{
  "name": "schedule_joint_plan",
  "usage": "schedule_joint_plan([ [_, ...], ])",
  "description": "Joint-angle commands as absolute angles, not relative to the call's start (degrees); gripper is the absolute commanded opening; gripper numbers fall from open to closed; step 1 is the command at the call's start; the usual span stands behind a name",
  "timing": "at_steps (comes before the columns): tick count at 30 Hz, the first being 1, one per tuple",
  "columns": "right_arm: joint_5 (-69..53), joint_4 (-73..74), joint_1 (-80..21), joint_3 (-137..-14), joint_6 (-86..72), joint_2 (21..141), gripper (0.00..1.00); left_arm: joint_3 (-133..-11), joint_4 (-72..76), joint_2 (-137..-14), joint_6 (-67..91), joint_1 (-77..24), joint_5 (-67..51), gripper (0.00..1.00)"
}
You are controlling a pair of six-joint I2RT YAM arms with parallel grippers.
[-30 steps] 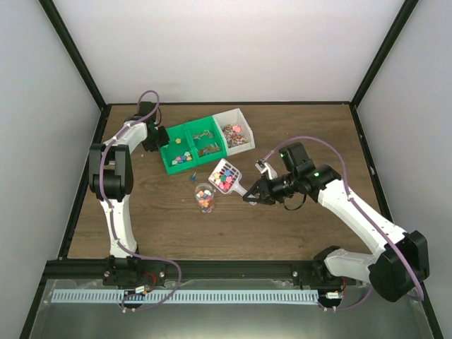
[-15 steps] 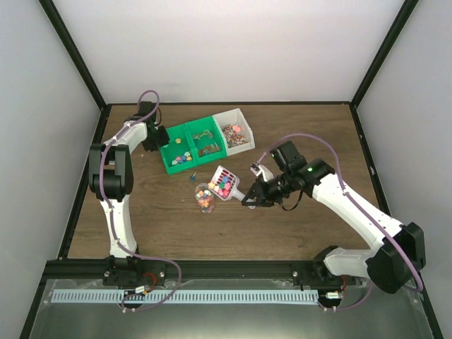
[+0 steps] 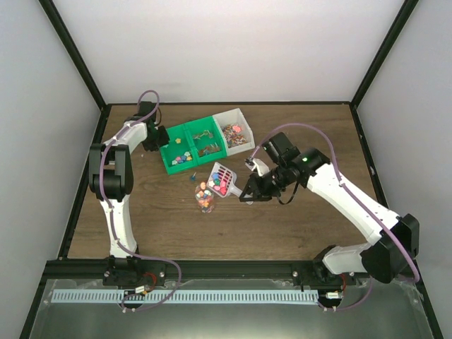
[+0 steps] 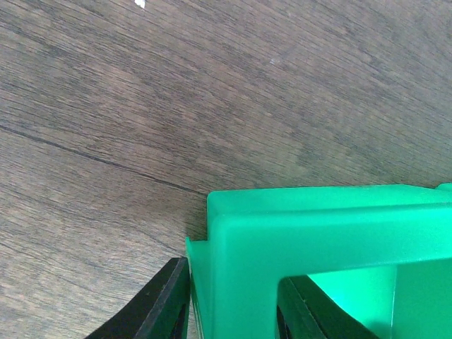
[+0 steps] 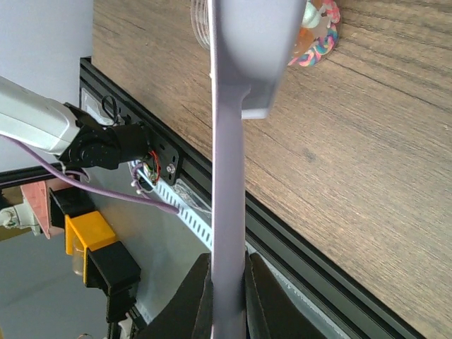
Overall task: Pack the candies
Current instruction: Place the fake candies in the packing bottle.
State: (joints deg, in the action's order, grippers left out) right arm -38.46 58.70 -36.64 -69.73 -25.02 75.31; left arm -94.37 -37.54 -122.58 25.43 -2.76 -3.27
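I'm keeping an eye on the right gripper (image 5: 227, 284): it's pinching the thin handle of the scoop (image 3: 221, 178), both fingers pressing flat against it in the right wrist view. The scoop is tipping down to the left, with its mouth hanging right at the rim of the small clear cup (image 3: 205, 200), which is standing on the table (image 3: 296, 229). I can't tell whether scoop and cup are touching. The candies (image 3: 222, 183) are mixed pink, yellow, blue and orange. Some are lying in the scoop and more are sitting in the cup, and the right wrist view is catching a few at the cup's edge. The left gripper (image 4: 233, 304) is straddling the corner wall of the green tray (image 3: 185, 150) at the far left, one finger outside, one inside. The tray's left compartment is holding a few candies. The white bin (image 3: 234, 131) is sitting just beside it on the right, holding a heap of thin pieces.
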Motion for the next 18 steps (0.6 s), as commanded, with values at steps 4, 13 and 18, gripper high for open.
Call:
schedule_joint_plan([
  [4, -35.69, 64.14, -37.26, -73.78, -21.61, 76.65, 0.01, -93.69, -36.39, -121.08, 25.29, -2.42, -3.08, 0.33],
  [13, -32.74, 68.31, -38.15, -77.42, -20.61, 78.3, 0.01, -93.58, -36.23, -121.47, 25.44, -2.4, -3.31, 0.33],
  [18, -32.07, 69.77, -38.61, -79.38, -20.48, 78.84, 0.01, -93.54, -36.19, -121.55, 25.4, -2.37, -3.29, 0.33],
])
